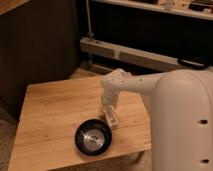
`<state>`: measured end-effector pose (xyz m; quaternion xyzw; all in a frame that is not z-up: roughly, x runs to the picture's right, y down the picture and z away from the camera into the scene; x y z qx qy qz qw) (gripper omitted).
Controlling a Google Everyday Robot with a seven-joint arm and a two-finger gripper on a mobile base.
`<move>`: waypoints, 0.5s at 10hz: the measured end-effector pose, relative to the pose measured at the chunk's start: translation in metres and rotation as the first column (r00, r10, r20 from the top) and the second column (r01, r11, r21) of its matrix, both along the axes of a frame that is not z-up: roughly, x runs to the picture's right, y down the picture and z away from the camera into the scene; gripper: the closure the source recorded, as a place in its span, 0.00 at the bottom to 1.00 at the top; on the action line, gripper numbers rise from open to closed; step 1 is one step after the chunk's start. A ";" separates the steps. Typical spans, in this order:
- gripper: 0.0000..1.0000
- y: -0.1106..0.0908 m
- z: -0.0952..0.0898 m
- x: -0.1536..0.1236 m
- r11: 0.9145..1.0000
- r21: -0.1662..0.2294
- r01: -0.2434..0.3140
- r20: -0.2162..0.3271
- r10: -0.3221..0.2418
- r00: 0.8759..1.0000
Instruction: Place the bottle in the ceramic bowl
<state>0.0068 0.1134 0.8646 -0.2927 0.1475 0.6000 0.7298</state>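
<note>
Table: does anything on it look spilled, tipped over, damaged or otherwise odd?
Nothing stands out. The ceramic bowl sits upright on the table, nothing spilled. The claw is low beside the bowl's far rim, the bottle just under it, outside the bowl.

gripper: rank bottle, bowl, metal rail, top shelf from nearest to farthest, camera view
1. bottle, at the gripper, over the table's right part.
2. bowl, beside it near the front edge.
3. metal rail, behind the table.
4. top shelf, far back.

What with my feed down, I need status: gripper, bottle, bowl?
Gripper low over table, by ceramic bowl far-right rim. Bottle at gripper tip, outside bowl, not yet in. Nothing seen between.
</note>
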 end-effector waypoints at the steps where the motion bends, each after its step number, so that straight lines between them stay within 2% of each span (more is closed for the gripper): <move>1: 0.35 0.003 0.002 -0.001 1.000 -0.014 0.003 0.000 -0.003 1.000; 4: 0.37 0.016 0.011 0.000 0.998 -0.068 0.018 -0.010 -0.019 1.000; 5: 0.45 0.020 0.015 0.000 0.996 -0.086 0.023 -0.013 -0.024 1.000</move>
